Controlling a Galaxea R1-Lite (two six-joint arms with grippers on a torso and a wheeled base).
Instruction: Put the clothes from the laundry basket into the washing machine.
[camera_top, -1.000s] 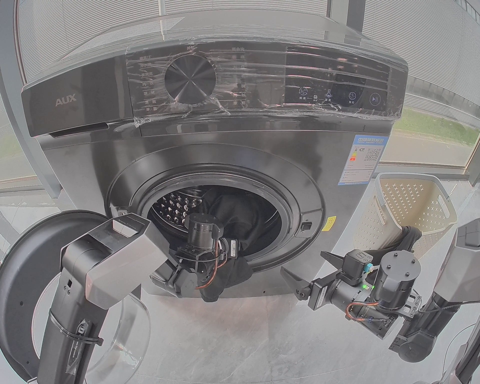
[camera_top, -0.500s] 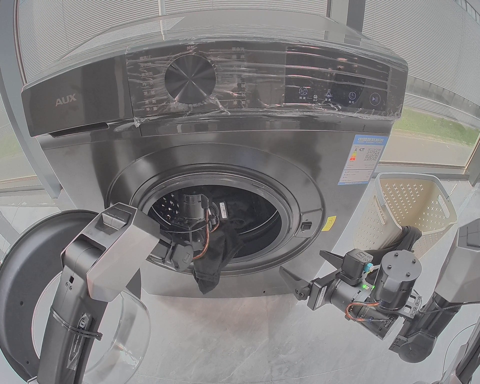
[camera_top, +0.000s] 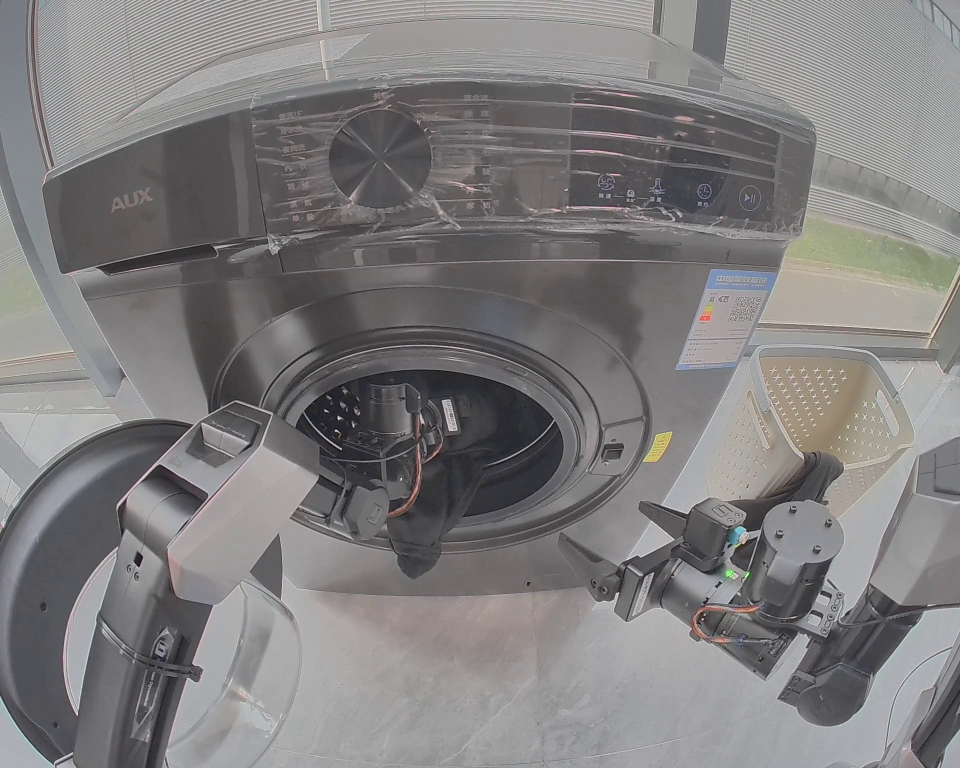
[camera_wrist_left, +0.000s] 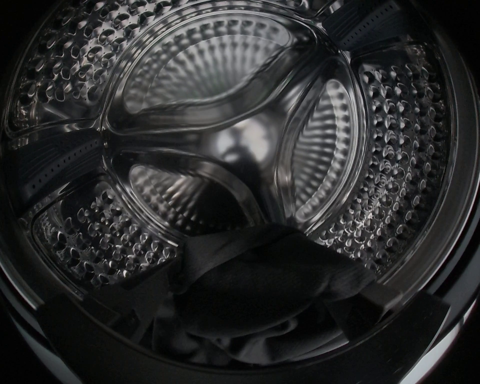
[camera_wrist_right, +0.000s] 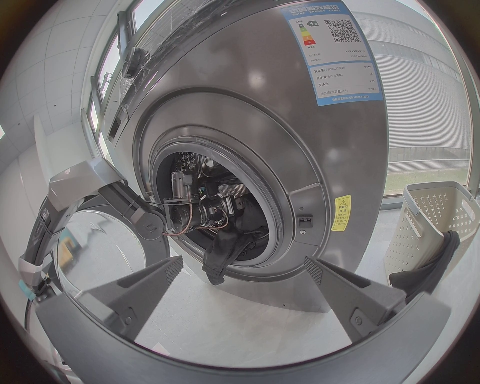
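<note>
Head view: your left gripper (camera_top: 468, 420), grip impossible to tell, has gone deeper into the washing machine (camera_top: 620, 330), drawing the dark garment (camera_top: 425, 520) in. Its tail overhangs the machine's rim, so loading isn't done. Right gripper (camera_top: 607, 530) gapes open.

The washing machine (camera_top: 180, 330) is dark metallic grey, its drum (camera_wrist_left: 400, 125) dimpled silver; the garment (camera_top: 425, 520) is black, the laundry basket (camera_top: 820, 400) beige and perforated
</note>
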